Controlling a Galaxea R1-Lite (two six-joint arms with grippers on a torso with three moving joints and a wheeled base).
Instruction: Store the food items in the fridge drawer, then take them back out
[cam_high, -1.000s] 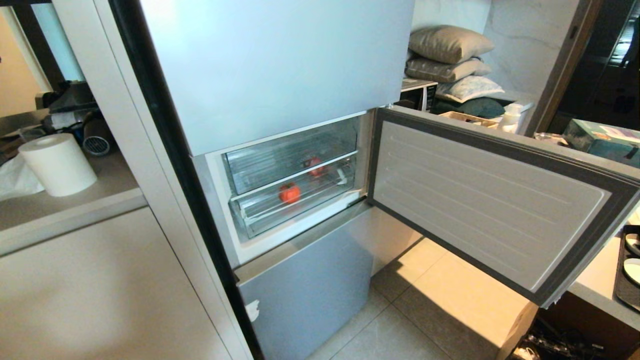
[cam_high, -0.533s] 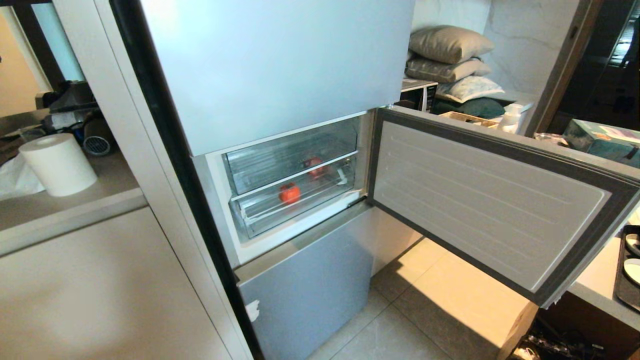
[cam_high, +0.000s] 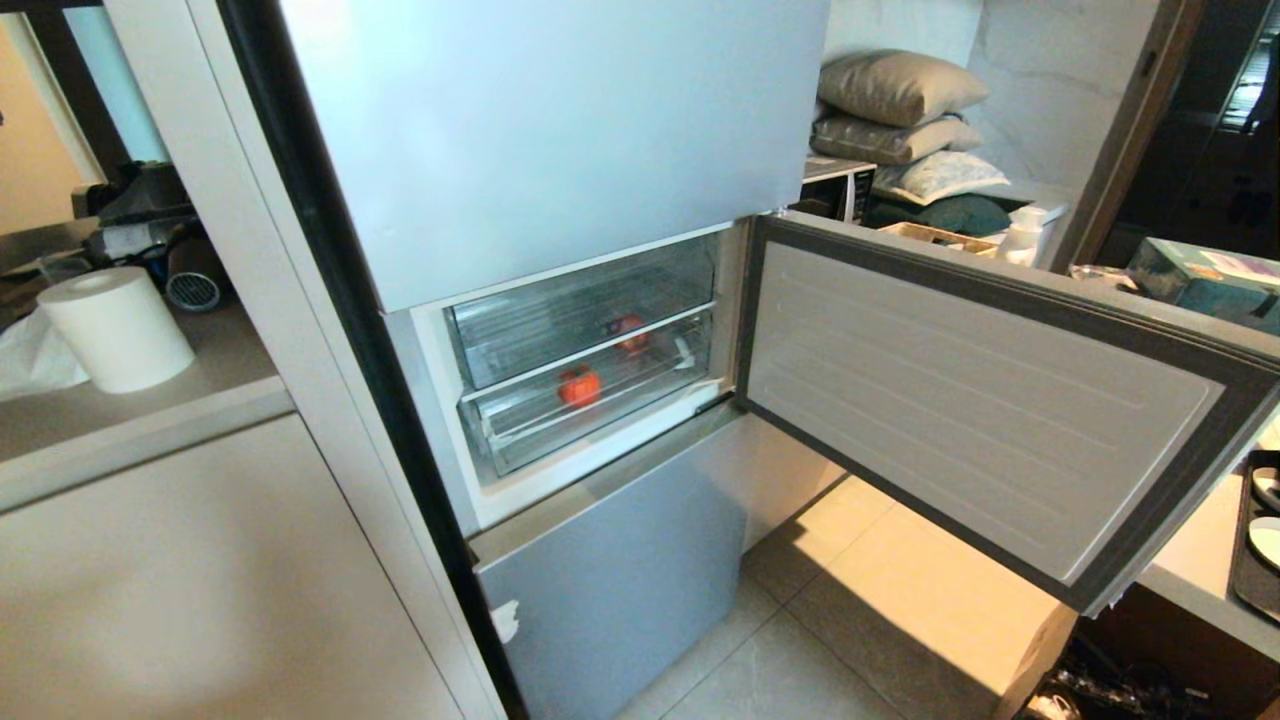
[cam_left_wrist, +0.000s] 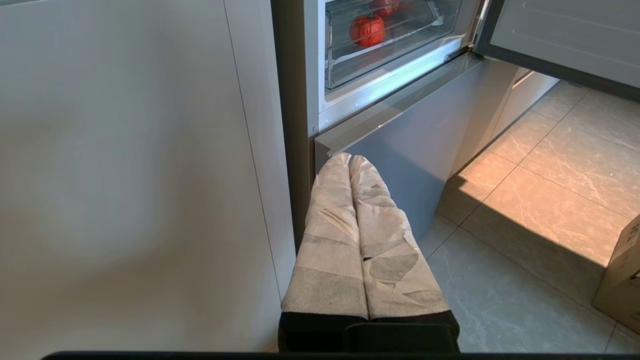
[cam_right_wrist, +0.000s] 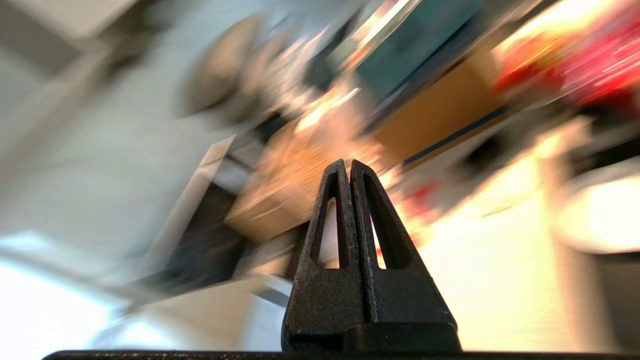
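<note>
Grippers came first, nearest your wrist cameras: your left gripper (cam_left_wrist: 350, 159) had its taped fingers (cam_left_wrist: 332, 225) pressed together, empty, parked low by the fridge's (cam_high: 550, 130) bottom panel (cam_high: 620, 590). Your right gripper (cam_right_wrist: 350, 162) was pinched closed too, holding nothing; everything behind it was smeared past reading. Neither arm showed in your head view.

Farther in, the middle door (cam_high: 980, 400) stood swung wide to the right. Behind it you had two clear bins, one above the other. The lower one, the drawer (cam_high: 560, 430) with the stepped front, held a red apple (cam_high: 579, 386) near its left half. A second red item (cam_high: 629, 333) sat deeper, toward the right; you could not tell through the plastic which bin it was in. In the left wrist view the upper bin was cut off at the frame edge.
</note>
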